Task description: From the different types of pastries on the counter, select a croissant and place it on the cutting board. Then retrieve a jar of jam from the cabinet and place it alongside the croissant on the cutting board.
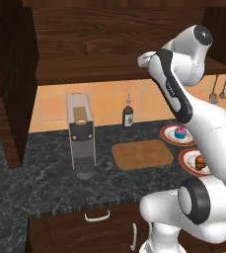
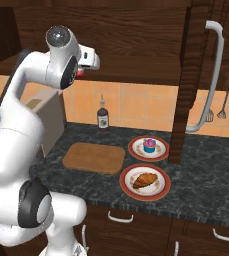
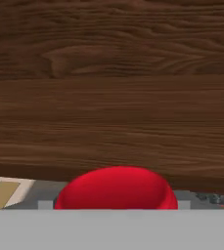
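Dark wood closes the cabinet [image 1: 99, 49] behind the jar of jam [image 3: 116, 188], whose red lid sits between the claw's fingers, off the shelf. The claw is pinching the jar. Judged small, rigid and smooth, the jar probably slips easily; its sides below the lid suit a grip. Down on the desk [image 2: 206, 170], the croissant [image 2: 145, 180] lies on a plate at the front edge, beside the bare cutting board [image 2: 94, 157].
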Motion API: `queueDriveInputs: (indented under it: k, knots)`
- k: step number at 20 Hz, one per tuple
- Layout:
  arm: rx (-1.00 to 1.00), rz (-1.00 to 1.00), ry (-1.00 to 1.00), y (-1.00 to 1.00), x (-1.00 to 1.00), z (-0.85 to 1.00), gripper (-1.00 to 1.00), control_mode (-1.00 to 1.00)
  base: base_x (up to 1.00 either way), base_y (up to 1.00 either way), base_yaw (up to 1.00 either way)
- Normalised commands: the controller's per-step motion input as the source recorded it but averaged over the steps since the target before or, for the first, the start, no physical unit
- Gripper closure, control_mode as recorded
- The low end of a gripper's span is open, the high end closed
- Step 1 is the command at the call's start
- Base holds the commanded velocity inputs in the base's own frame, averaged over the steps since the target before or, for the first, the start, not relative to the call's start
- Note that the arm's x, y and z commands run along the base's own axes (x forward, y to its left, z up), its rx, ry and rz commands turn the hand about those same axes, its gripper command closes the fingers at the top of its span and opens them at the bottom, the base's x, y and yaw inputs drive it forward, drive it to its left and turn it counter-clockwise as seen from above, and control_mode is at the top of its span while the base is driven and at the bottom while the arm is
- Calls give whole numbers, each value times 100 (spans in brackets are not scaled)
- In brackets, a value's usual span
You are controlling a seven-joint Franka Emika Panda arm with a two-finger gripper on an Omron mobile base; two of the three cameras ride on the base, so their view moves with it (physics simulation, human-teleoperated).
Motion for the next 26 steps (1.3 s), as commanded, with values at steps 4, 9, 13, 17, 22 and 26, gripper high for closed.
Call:
queueDriveInputs:
  k: [4,9,13,17,22,26]
  knots:
    - [4,11,3,-27,-100,32,100,-100,0,0,0]
    - [0,21,1,-15,-100,8,100,-100,0,0,0]
    - [0,12,16,1,-73,-19,100,-100,0,0,0]
    - [0,46,5,-1,-41,-37,100,-100,0,0,0]
    - [0,53,-1,14,-19,-41,100,-100,0,0,0]
    - [0,42,-5,53,-60,-33,100,-100,0,0,0]
